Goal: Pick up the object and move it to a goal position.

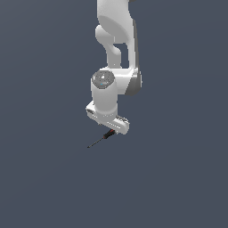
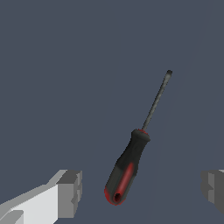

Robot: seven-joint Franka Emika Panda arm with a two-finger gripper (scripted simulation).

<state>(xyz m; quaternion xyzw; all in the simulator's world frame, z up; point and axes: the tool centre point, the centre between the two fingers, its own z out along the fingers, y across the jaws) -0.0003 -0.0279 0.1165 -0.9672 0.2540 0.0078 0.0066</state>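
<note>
Claw (image 2: 140, 192) spread wide, grasping nothing, one grey finger (image 2: 70, 192) on each side of the handle with clear gaps. Screwdriver (image 2: 131, 166) between the fingers, flat on the dark bench (image 1: 178, 178). In the exterior view, white arm (image 1: 113, 67) directly overhead, handle tucked under the claw, slim shaft poking out toward eight o'clock.

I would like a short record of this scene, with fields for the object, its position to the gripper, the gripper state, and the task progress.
object: screwdriver, red-and-black handle, slim dark shaft
position: lying on the dark surface, handle between the two fingers, touching neither
gripper: open, low over the handle
shaft direction: points away from the gripper, toward the exterior view's left
progress: not yet grasped
</note>
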